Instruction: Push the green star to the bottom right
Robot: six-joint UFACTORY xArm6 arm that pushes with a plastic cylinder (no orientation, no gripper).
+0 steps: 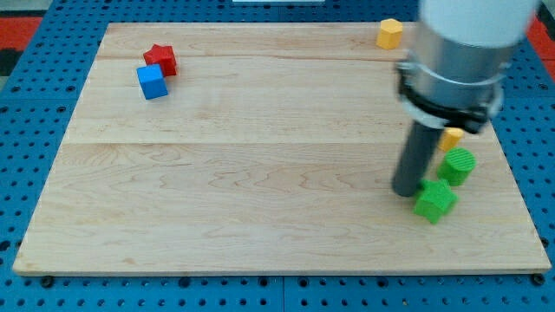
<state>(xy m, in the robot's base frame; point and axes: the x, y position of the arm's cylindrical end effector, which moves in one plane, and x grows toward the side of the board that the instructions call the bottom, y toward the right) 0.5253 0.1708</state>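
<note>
— Camera view, where's the green star (434, 200)?
— Low on the view's right of the wooden worktop (260, 173), just below a green cylinder (458, 165).
— And the end effector?
— No jaws, just a dark rod; my tip (406, 192) sits against the star's left side.
— Other blocks?
— A yellow block (452, 137) is half hidden behind the arm, a yellow hexagon (390, 33) sits top right, and a red star (160, 58) touches a blue cube (152, 82) top left

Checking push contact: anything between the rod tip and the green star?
Nothing: in the camera view my tip sits right against the green star on its left side, with no block between them.
</note>
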